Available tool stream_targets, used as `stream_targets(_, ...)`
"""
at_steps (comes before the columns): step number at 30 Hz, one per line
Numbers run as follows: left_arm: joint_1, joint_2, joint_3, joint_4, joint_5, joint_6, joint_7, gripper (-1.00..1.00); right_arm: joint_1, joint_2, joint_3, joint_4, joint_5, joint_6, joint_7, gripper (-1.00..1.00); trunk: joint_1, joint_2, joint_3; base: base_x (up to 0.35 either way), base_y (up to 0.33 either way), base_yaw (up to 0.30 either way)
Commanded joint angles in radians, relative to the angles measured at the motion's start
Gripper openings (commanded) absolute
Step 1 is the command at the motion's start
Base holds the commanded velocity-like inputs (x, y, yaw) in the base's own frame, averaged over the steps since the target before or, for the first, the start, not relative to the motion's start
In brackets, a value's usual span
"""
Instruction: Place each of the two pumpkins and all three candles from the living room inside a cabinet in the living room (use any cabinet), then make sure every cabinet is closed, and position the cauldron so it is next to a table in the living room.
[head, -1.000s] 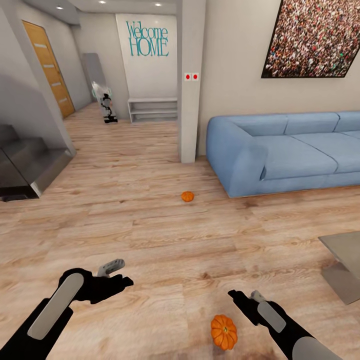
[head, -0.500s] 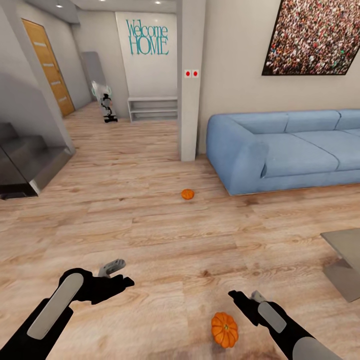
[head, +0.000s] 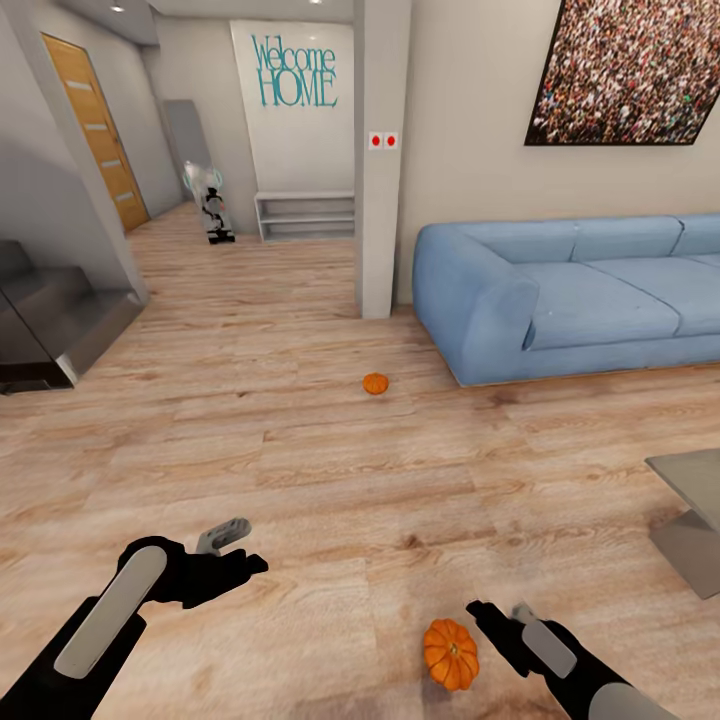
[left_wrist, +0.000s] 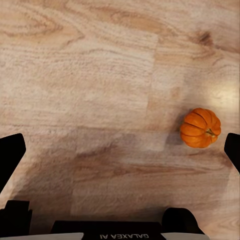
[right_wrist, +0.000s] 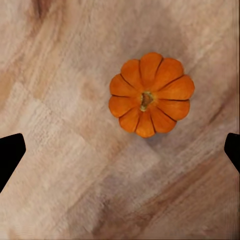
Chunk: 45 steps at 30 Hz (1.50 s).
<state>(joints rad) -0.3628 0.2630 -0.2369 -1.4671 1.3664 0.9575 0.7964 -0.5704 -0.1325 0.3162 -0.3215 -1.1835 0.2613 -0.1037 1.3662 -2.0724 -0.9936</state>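
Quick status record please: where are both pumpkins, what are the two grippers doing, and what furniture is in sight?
near pumpkin: upright on the wood floor, just left of the right gripper
far pumpkin: on the floor in front of the sofa's left end
right gripper: jaws open, above the near pumpkin, not touching it
left gripper: jaws open, empty
table: grey corner at right edge
candles, cabinet: not located

Bright even render, soft shadows on the floor (head: 300, 450), slightly blurry
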Motion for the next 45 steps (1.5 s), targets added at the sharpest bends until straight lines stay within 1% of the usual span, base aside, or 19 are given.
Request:
stream_targets(1, -0.001, 0.001, -0.002, -0.001, 0.010, 0.000, 0.010, 1.00, 0.000, -0.002, 0.006, 0.003, -0.008, -0.002, -0.008, 1.00, 0.004, -0.008, -0.004, 0.000, 0.000, 0.000)
stream_targets(13, -0.001, 0.001, -0.001, -0.002, 0.010, 0.000, 0.010, 1.00, 0.000, -0.002, 0.005, 0.016, -0.008, -0.010, -0.010, 1.00, 0.050, -0.092, -0.042, 0.000, 0.000, 0.000)
stream_targets(14, -0.001, 0.001, -0.001, -0.002, 0.010, 0.000, 0.010, 1.00, 0.000, -0.002, 0.002, 0.016, -0.008, -0.010, -0.010, 1.00, 0.054, -0.099, -0.045, 0.000, 0.000, 0.000)
stream_targets(19, -0.001, 0.001, -0.001, -0.002, 0.010, 0.000, 0.010, 1.00, 0.000, -0.002, -0.040, 0.058, -0.008, -0.010, -0.010, 1.00, 0.073, -0.134, -0.060, 0.000, 0.000, 0.000)
stream_targets(25, -0.001, 0.001, -0.002, -0.003, 0.011, 0.000, 0.010, 1.00, 0.000, -0.005, -0.049, 0.074, -0.008, -0.029, -0.031, 1.00, 0.096, -0.176, -0.079, 0.000, 0.000, 0.000)
stream_targets(32, -0.001, -0.001, -0.007, -0.002, 0.013, 0.001, 0.009, 1.00, 0.000, -0.026, -0.052, 0.061, -0.010, -0.032, -0.027, 1.00, 0.123, -0.225, -0.101, 0.000, 0.000, 0.000)
stream_targets(36, -0.001, -0.001, -0.007, -0.001, 0.014, 0.001, 0.009, 1.00, 0.000, -0.049, -0.054, 0.056, -0.010, -0.031, -0.021, 1.00, 0.138, -0.253, -0.114, 0.000, 0.000, 0.000)
stream_targets(42, -0.001, -0.002, -0.016, 0.000, 0.015, 0.000, 0.010, 1.00, 0.000, -0.070, -0.086, 0.023, -0.010, -0.032, -0.017, 1.00, 0.161, -0.295, -0.133, 0.000, 0.000, 0.000)
stream_targets(45, -0.001, -0.001, -0.015, 0.000, 0.015, 0.000, 0.010, 1.00, 0.000, -0.075, -0.098, 0.017, -0.010, -0.028, -0.016, 1.00, 0.172, -0.316, -0.142, 0.000, 0.000, 0.000)
